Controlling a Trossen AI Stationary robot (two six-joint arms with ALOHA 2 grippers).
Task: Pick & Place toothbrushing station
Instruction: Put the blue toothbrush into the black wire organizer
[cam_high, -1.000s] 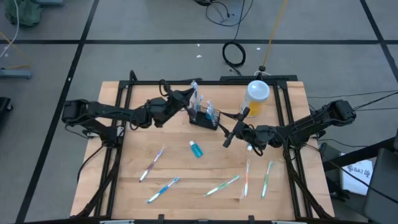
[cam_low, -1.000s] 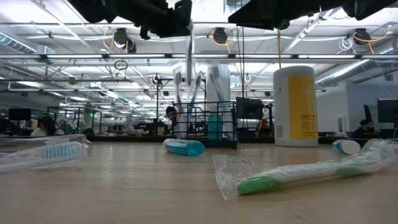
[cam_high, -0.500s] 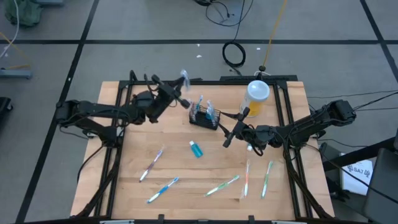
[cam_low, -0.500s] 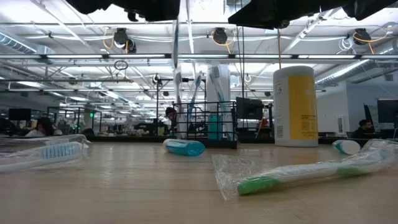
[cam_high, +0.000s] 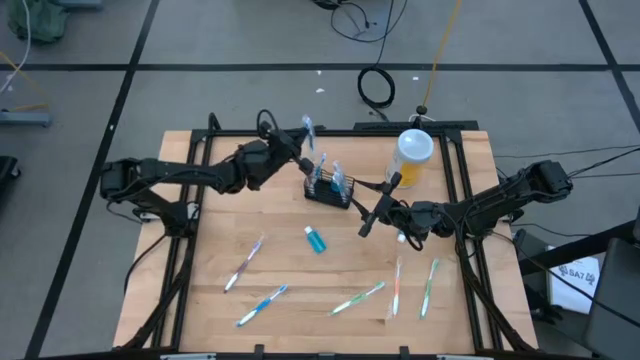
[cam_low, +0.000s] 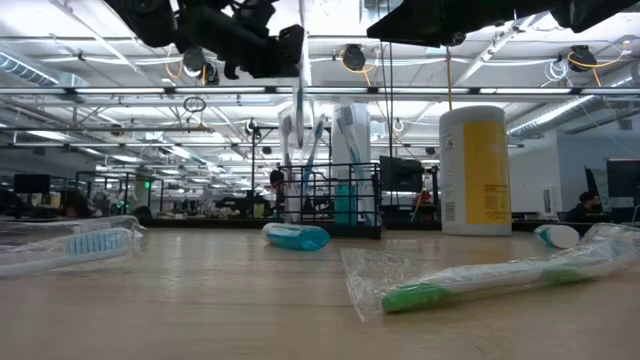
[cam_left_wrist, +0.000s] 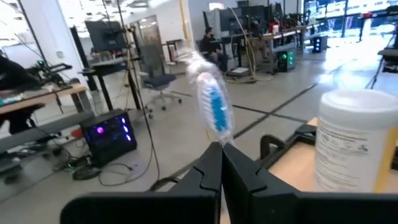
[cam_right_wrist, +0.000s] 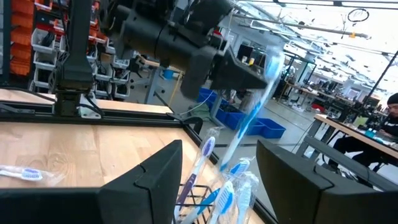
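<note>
While my left fingers (cam_high: 296, 141) clamp a toothbrush (cam_high: 307, 128) at eleven o'clock of the caddy (cam_high: 329, 189), I must lower it in; my right fingers (cam_high: 370, 218) wait apart.

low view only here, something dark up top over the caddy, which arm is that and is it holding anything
Observer: The left gripper. It is shut on a wrapped blue toothbrush, just behind the caddy.
Operator: where's the right one
Observer: The right gripper is open, in front of and to the right of the caddy, pointing at it and holding nothing.
Operator: how many brushes left on the table
Observer: Five, all wrapped, along the table's front half.
</note>
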